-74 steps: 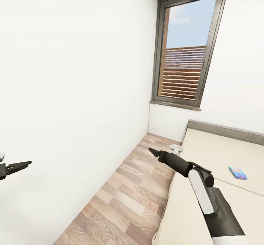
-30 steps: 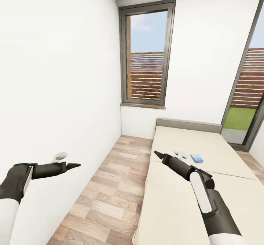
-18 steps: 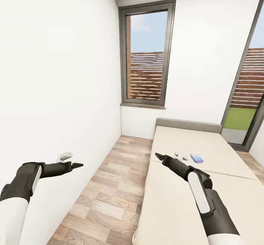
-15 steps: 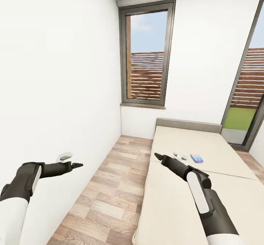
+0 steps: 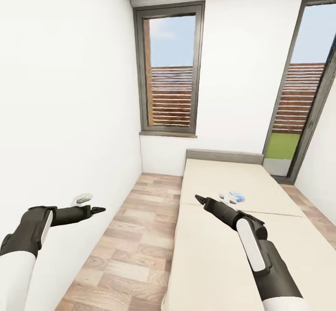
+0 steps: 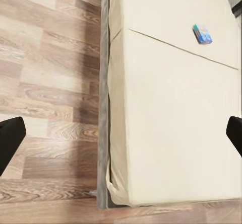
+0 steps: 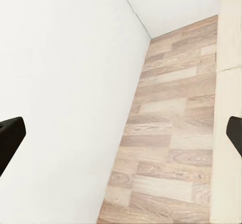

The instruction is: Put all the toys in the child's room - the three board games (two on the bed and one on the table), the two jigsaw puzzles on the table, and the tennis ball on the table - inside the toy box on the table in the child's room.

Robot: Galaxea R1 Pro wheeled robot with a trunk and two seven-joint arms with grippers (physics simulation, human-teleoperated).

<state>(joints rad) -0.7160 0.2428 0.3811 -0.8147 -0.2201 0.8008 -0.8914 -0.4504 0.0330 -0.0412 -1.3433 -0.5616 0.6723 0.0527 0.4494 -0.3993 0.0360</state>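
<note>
A small blue board game (image 5: 237, 196) lies on the beige bed (image 5: 219, 264), near the seam across the mattress. The small white piece close beside it in the head view is part of my own right arm. The same blue board game (image 6: 202, 33) lies far off on the mattress in the left wrist view. My right gripper (image 5: 199, 199) hovers over the bed's near-left side, short of the game, open and empty. My left gripper (image 5: 98, 210) hangs above the floor by the left wall, open and empty. The table, toy box, puzzles and tennis ball are out of view.
A strip of wood floor (image 5: 135, 236) runs between the white left wall (image 5: 60, 115) and the bed. A tall window (image 5: 169, 71) is in the far wall, with a glass door (image 5: 298, 101) at the right. The bed's headboard (image 5: 224, 155) stands against the far wall.
The camera has swung right: window and bed shifted left in view, and the glass door shows more. The left arm came into view earlier and has since held still.
</note>
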